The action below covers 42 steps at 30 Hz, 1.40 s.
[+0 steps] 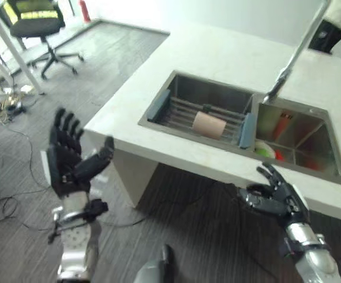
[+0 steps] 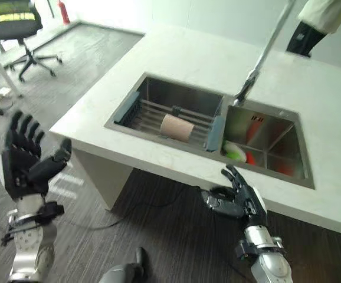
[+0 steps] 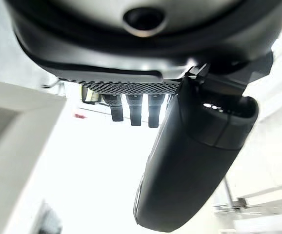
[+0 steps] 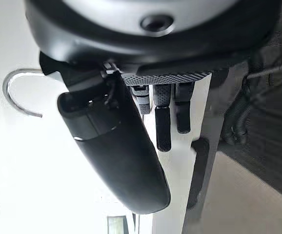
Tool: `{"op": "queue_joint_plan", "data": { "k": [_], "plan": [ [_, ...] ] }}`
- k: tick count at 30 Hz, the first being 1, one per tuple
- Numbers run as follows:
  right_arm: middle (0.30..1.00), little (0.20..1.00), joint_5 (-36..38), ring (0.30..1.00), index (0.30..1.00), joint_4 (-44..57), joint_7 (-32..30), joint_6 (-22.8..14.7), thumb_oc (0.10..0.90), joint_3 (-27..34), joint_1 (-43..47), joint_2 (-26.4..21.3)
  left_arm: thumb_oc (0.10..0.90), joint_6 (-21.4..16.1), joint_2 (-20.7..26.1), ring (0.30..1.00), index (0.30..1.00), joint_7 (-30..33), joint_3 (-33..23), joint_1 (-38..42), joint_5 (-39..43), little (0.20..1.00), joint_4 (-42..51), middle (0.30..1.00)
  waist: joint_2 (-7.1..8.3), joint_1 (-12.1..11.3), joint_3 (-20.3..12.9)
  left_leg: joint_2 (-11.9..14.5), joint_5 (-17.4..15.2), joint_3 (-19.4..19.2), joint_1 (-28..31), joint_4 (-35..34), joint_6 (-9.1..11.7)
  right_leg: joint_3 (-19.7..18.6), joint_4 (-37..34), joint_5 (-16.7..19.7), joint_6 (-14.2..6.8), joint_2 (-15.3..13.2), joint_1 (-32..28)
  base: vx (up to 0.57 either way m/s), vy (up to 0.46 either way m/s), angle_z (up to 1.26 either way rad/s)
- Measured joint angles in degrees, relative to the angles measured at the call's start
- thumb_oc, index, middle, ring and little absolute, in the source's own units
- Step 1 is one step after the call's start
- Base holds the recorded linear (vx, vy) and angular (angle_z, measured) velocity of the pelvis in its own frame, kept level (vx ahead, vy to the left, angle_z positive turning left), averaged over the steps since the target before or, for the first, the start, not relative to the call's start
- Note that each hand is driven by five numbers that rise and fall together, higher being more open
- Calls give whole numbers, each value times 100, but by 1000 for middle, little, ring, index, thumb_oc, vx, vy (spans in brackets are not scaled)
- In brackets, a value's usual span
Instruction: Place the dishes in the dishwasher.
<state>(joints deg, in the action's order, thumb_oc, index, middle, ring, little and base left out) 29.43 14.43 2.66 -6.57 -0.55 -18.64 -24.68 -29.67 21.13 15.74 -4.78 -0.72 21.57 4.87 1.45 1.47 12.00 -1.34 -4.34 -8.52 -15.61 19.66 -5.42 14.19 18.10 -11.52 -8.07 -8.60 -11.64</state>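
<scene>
Both robot hands hang empty with fingers spread, the left robot hand (image 1: 70, 156) raised off the white desk (image 1: 217, 59), the right robot hand (image 1: 274, 197) below its front edge, seemingly poised to reach. A pinkish-tan cylindrical cup (image 1: 209, 124) lies on the steel sink's wire rack (image 1: 185, 109), with green and red dishes (image 1: 266, 150) in the neighbouring basin. That desk edge stands between robot hands and dishes, with the long chrome tap beyond them; a black office chair (image 1: 38, 23) stands well apart.

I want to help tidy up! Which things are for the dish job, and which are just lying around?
For the job:
pink cup on the sink rack
green dish in the right basin
red item there

Just around:
office chair
faucet
</scene>
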Motion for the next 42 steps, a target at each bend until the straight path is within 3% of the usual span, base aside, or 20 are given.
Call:
{"op": "queue_joint_plan", "data": {
  "k": [4,6,7,10,13,18,19,21,24,25,27,28,30,32,34,35,37,38,40,42],
  "plan": [
    [900,900,5,900,900,157,84,-113,800,-97,606,417,800,-273,81,900,900,17,-308,-341,-48,900,531,900,50,-63,60,25,-160,-154,205,26,-144,-243,2105,353,-269,-182,1127,109,120,0],
    [900,900,10,900,900,141,197,-136,800,-106,717,425,800,-264,118,900,900,36,-391,-373,-47,900,532,900,253,-219,4,92,-214,-525,444,-422,710,79,1352,348,227,-251,1458,136,-80,-70],
    [900,900,142,900,900,364,309,-242,800,37,859,169,800,-270,401,900,900,-11,-424,-392,-46,900,686,900,129,-309,87,418,-867,179,315,724,-38,360,728,294,-318,-338,1851,159,-141,-78],
    [900,900,552,900,900,598,461,-251,800,180,626,141,800,-212,340,900,900,-101,-412,-460,-44,900,763,900,368,-178,57,176,-881,-172,676,224,251,548,323,734,-144,-635,2465,185,-172,-33],
    [900,900,1088,900,900,681,644,-280,800,242,602,199,800,-155,229,900,900,-129,-327,-503,-48,900,764,900,366,18,57,32,-916,-253,887,201,136,590,142,1088,-76,-878,2638,179,-182,-7],
    [900,900,1337,900,900,822,572,-294,800,117,1006,243,800,-135,240,900,900,-90,-80,-465,-58,900,1050,900,402,2,26,15,-905,-333,1322,-123,123,525,-67,1140,103,-449,2357,179,-176,4],
    [900,900,1320,900,900,812,519,-294,800,88,1199,240,800,-126,231,900,900,-74,-58,-461,-59,900,1068,900,338,-2,34,43,-921,-368,1392,-158,160,504,-95,1154,429,-374,2333,128,-138,-22],
    [900,900,1162,900,900,809,371,-353,800,149,1306,169,800,7,240,900,900,-118,52,-448,-62,900,1192,900,133,16,-40,214,-918,-397,1445,-244,315,495,-145,1105,596,-153,2273,152,-151,-27],
    [900,900,1155,900,900,525,226,-379,800,377,1155,155,800,97,241,900,900,-306,46,-469,-32,900,1260,900,89,229,-53,440,-823,-490,1863,-641,637,426,-119,810,785,182,2115,243,-174,-32],
    [900,900,1150,900,900,500,210,-388,800,438,1096,141,800,101,243,900,900,-365,49,-496,13,900,1261,900,37,262,-61,541,-792,-599,1947,-741,914,455,-88,680,766,251,2103,227,-163,-33],
    [900,900,1112,900,900,408,208,-406,800,537,914,212,800,235,205,900,900,-443,85,-583,67,900,1258,900,270,83,-54,544,-468,-935,1503,668,1576,173,117,425,989,29,2055,136,33,-38],
    [900,900,1112,900,900,373,195,-431,800,594,907,214,800,253,129,900,900,-510,181,-576,64,900,1196,900,258,56,-39,625,88,-631,905,1845,1704,114,44,433,1040,-27,1942,180,188,-55],
    [900,900,1104,900,900,307,185,-406,800,555,1077,136,800,240,49,900,900,-668,254,-717,41,900,1125,900,-19,5,-88,947,-328,-510,475,1073,1261,-47,-286,519,824,237,1787,179,252,-51],
    [900,900,1094,900,900,184,179,-391,800,531,1272,148,800,240,59,900,900,-802,257,-699,7,900,1133,900,-330,21,-61,1148,-297,-172,260,50,1170,-193,-284,486,855,570,1790,201,249,-66],
    [900,900,880,900,900,52,180,-283,800,496,1225,140,800,241,59,900,900,-895,234,-755,9,900,1123,900,-326,17,-3,993,-227,557,11,-98,1252,-570,-454,508,872,806,1595,137,243,-116],
    [900,900,846,900,900,55,183,-278,800,433,1180,-65,800,256,62,900,900,-911,223,-715,-42,900,1063,900,-298,14,29,931,-115,723,37,-235,1064,-825,-473,487,859,908,1494,94,265,-115],
    [900,900,733,900,900,246,167,-305,800,629,811,-197,800,589,387,900,900,-1337,293,-400,-240,900,857,900,-158,291,0,761,425,58,368,-484,717,-905,-282,200,654,556,1389,114,326,-47],
    [900,900,725,900,900,365,193,-305,800,664,637,-186,800,770,618,900,900,-1567,299,-337,-228,900,851,900,-133,297,-11,607,256,-31,383,-311,548,-890,-321,161,538,366,1272,92,261,10],
    [900,900,659,900,900,435,280,-211,800,684,773,-28,800,1275,2079,900,900,-2268,232,172,-296,900,727,900,-146,280,-17,111,52,-239,581,-384,229,-523,-72,60,372,-241,1243,53,188,-12],
    [900,900,586,900,900,435,303,-79,800,680,982,-30,800,1456,2375,900,900,-2306,210,415,-574,900,693,900,-176,259,-18,22,14,-335,678,-485,133,-535,-142,91,313,-331,1252,28,120,-17]
  ]
}}
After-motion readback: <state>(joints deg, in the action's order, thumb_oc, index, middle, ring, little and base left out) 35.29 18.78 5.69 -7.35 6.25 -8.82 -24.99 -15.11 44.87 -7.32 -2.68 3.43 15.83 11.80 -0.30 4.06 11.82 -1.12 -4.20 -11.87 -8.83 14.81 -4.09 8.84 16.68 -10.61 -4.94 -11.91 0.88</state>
